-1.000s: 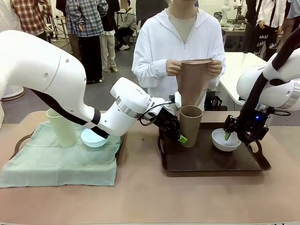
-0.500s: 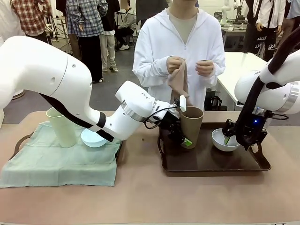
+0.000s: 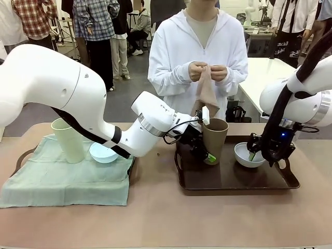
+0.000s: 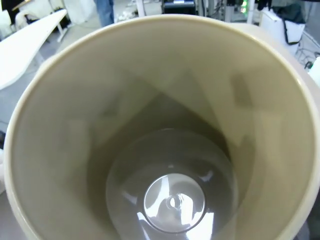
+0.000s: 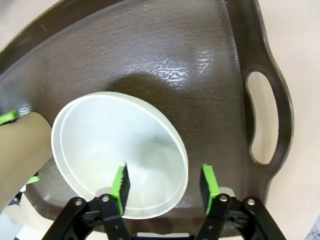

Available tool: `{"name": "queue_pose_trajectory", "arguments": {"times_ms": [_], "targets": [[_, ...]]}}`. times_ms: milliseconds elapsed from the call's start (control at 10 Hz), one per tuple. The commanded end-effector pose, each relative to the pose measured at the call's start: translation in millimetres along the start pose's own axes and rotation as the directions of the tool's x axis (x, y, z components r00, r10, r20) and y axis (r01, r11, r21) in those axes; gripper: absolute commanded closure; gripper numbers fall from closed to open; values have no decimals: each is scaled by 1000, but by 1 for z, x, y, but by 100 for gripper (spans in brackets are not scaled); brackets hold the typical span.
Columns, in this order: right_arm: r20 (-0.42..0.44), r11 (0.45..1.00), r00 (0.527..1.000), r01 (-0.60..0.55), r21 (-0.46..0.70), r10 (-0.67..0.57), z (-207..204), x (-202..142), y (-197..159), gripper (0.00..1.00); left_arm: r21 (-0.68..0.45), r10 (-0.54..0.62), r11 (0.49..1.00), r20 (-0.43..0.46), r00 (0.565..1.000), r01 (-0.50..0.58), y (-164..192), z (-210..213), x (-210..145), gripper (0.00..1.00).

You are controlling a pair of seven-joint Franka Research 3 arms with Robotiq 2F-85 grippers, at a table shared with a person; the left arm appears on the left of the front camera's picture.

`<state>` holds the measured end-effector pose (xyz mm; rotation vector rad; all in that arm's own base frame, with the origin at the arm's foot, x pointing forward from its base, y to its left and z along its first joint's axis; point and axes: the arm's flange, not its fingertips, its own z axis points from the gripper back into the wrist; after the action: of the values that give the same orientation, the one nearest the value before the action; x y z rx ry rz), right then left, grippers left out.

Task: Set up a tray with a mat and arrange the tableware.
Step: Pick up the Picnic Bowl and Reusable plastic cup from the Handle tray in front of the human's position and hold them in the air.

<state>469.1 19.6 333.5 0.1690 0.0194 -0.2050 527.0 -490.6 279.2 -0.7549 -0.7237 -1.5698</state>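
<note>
1. The tall brown handleless cup [image 3: 215, 140] stands upright at the left end of the dark brown plastic tray [image 3: 233, 181]. The left wrist view looks straight down into the cup [image 4: 165, 150] to its shiny bottom.
2. The left jaws are closed at this cup. One green pad [image 3: 210, 157] lies against its outer wall, low, just above the tray floor. The other finger is hidden.
3. The small white round bowl [image 3: 248, 154] sits on the same tray, to the right of the brown cup and near to it.
4. The right jaws stand wide apart over the near rim of the white bowl [image 5: 115, 145]. One green pad [image 5: 120, 182] is inside the bowl and the other is outside, above the tray [image 5: 175, 50]. I cannot see a pad pressing the rim.
5. Behind the tray, the person [image 3: 197, 46] holds a brown cloth mat [image 3: 206, 91] with both hands at chest height, and it hangs down bunched.
6. Far to the left lies a pale green cloth mat [image 3: 62, 179], spread over a second tray whose handle [image 3: 23, 155] shows at its left edge.
7. On this mat stand the tall pale green handleless cup [image 3: 67, 140] and, just to its right, the small light blue round bowl [image 3: 102, 153].
8. Both trays rest on the pinkish-brown surface [image 3: 166, 218].
</note>
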Motion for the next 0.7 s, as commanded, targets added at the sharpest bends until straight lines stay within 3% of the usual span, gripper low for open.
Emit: {"name": "queue_pose_trajectory", "arguments": {"times_ms": [0,100,200,300,400,500,600], "targets": [[18,999,1000,-18,36,17,0,1,-3,100,24,-10,1000,4,1000,10,2,1,2,92],[33,999,999,-16,28,15,2,1,-5,72,28,-6,1000,2,1000,6,3,2,1,100],[47,1000,999,-19,22,18,5,1,-6,100,29,-4,1000,1,1000,4,3,3,0,100],[51,1000,999,-19,18,18,6,3,-6,100,32,-4,999,-2,1000,4,2,6,0,100],[58,1000,998,-21,1,21,6,4,-6,100,37,-4,999,-6,1000,4,3,9,0,79],[66,1000,998,-20,-16,21,7,5,-7,100,41,0,999,-9,1000,1,3,10,-1,79],[69,999,997,-23,-26,25,9,5,-8,100,45,1,999,-13,1000,0,3,12,-1,100]]}}
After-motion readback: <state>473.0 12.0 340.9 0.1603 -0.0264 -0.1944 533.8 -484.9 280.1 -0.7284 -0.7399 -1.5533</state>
